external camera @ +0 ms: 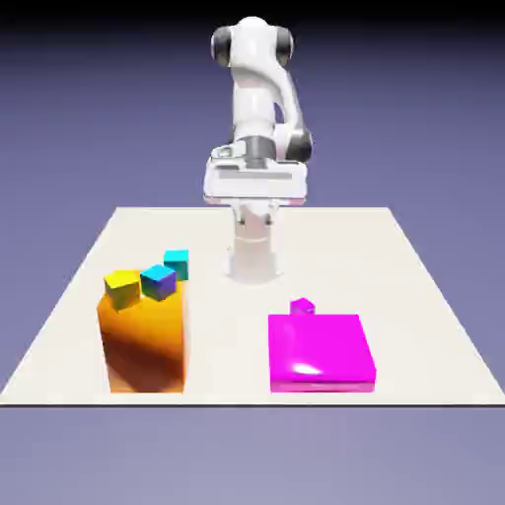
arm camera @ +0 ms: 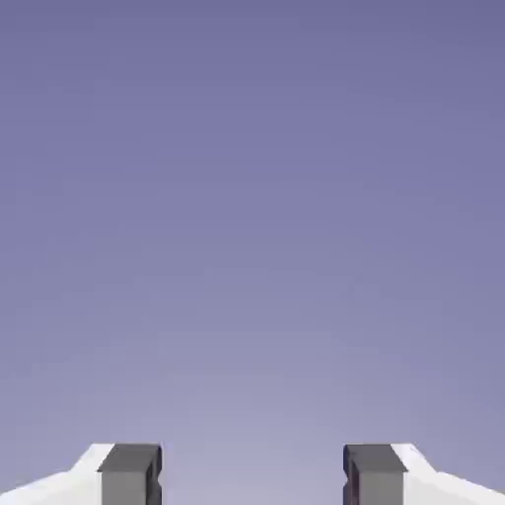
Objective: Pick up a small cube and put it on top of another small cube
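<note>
Large flat magenta slab [external camera: 322,353], near edge of the table [external camera: 414,296], toward the exterior view's right. Tall orange block [external camera: 144,340], near left, carrying a yellow-and-green cube [external camera: 122,288] and the small cube with cyan top [external camera: 158,282], dark blue and purple sides, side by side. Tiny magenta cube [external camera: 303,307], purple face, just behind the slab's far edge; its base is hidden. Teal cube [external camera: 177,263], beyond the orange block, partly hidden. Gripper [arm camera: 252,478]: fingers well apart, nothing between them, only backdrop ahead; hard to make out in the exterior view.

Pincer [arm camera: 252,478] agape, fingers [arm camera: 128,473] apart
</note>
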You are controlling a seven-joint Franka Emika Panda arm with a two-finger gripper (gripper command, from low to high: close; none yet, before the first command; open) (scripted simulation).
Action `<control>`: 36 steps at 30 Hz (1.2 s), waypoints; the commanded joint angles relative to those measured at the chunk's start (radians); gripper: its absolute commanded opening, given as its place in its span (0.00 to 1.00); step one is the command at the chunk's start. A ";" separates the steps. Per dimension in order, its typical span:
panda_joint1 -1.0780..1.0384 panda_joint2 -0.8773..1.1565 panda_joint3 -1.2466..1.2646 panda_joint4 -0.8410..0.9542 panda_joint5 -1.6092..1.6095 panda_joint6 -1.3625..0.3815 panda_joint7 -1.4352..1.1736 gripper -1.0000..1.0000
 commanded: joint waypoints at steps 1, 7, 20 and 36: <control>0.036 0.022 -0.011 -0.013 -0.007 -0.014 0.003 0.50; 0.254 0.153 -0.074 -0.091 -0.047 -0.096 0.019 0.50; 0.613 0.412 -0.166 -0.220 -0.094 -0.204 0.032 0.50; 0.571 0.599 -0.087 -0.197 0.017 -0.040 -0.042 0.00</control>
